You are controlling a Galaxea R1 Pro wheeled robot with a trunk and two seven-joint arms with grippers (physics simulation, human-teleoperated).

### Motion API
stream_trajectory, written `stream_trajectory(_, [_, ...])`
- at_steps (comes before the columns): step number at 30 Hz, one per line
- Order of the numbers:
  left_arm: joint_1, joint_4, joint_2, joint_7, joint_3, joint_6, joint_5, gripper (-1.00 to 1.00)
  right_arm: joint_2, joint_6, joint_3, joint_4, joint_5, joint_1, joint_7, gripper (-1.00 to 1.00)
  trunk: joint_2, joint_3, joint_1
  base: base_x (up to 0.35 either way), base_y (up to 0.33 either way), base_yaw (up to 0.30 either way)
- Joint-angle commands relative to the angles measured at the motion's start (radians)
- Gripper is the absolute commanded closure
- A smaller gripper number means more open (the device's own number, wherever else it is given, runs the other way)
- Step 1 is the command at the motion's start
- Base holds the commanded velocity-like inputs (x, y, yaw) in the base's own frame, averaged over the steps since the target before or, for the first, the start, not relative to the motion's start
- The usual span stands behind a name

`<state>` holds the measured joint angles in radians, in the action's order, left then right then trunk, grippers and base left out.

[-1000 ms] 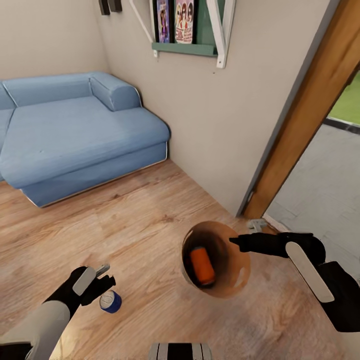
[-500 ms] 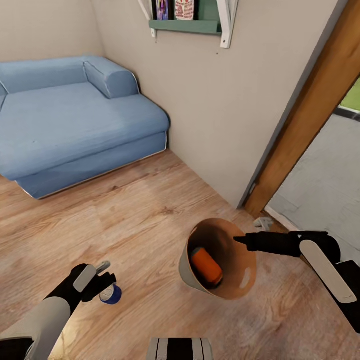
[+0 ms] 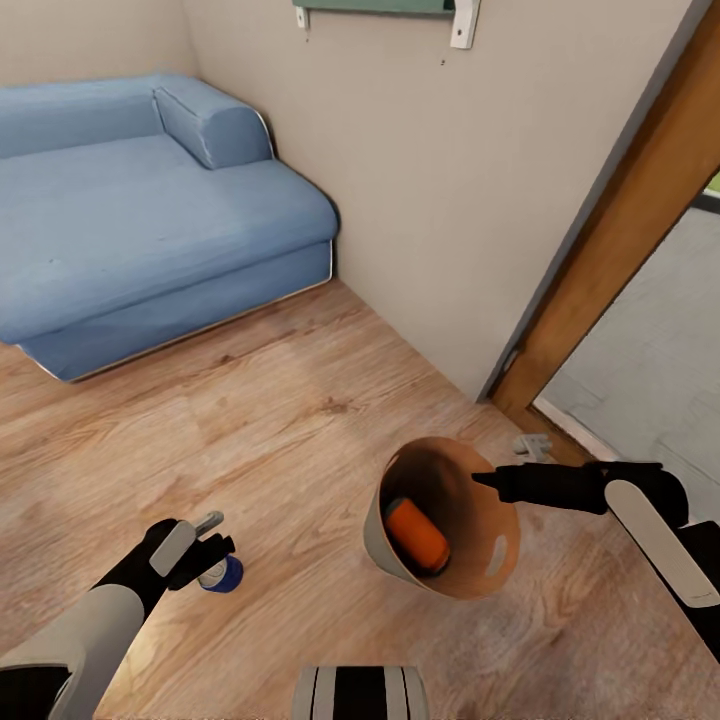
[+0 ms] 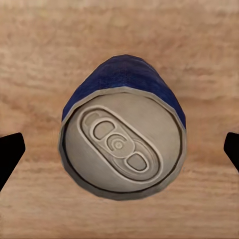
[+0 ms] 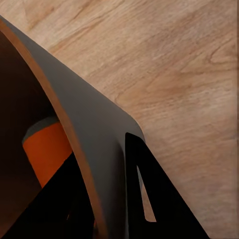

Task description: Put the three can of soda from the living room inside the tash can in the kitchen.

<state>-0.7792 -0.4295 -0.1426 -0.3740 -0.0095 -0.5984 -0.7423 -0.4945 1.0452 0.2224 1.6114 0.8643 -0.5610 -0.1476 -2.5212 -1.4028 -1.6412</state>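
Beside the blue sofa [image 3: 150, 230], on the wooden floor [image 3: 300, 420]: blue can next, bin tilted.

Best done by lowering the left pincer [image 3: 205, 545] squarely over the blue can [image 4: 122, 144], then closing evenly on its sides; fingertips [image 4: 10, 154] stood wide apart, gripping nothing. Stood upright on the floor directly below, dark blue with a silver top and pull-tab. Held tilted by the right pincer [image 3: 490, 482], clamped on the rim: dark grey trash can [image 3: 445, 520], brown inside, with an orange can [image 3: 418, 535] lying within.

Black tools [image 3: 205, 548], grey-paneled arms
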Motion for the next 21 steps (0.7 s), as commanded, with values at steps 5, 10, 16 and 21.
stream_trajectory(5, [0.0, 0.0, 0.0, 0.001, -0.001, 0.0, 0.0, -1.0, -0.001, 0.002, 0.0, 0.001, 0.046, 0.0, -0.004, 1.0, -0.001, -0.019, -0.002, 0.0, 0.0, 0.0])
stream_trajectory(10, [0.0, 0.0, 0.001, 0.003, -0.001, 0.0, 0.0, -1.0, -0.001, 0.002, 0.0, 0.001, 0.045, 0.0, -0.004, 1.0, -0.002, -0.039, -0.004, 0.0, 0.0, 0.0])
stream_trajectory(16, [0.003, -0.01, 0.002, 0.006, -0.004, 0.001, -0.001, -1.0, -0.001, 0.002, -0.001, 0.001, 0.045, 0.0, -0.004, 1.0, -0.003, -0.05, -0.006, 0.0, 0.0, 0.0])
stream_trajectory(21, [0.008, -0.014, 0.002, 0.007, -0.027, 0.024, -0.003, -1.0, -0.002, 0.002, -0.001, 0.001, 0.045, 0.0, -0.004, 1.0, -0.003, -0.05, -0.006, 0.0, 0.0, 0.0])
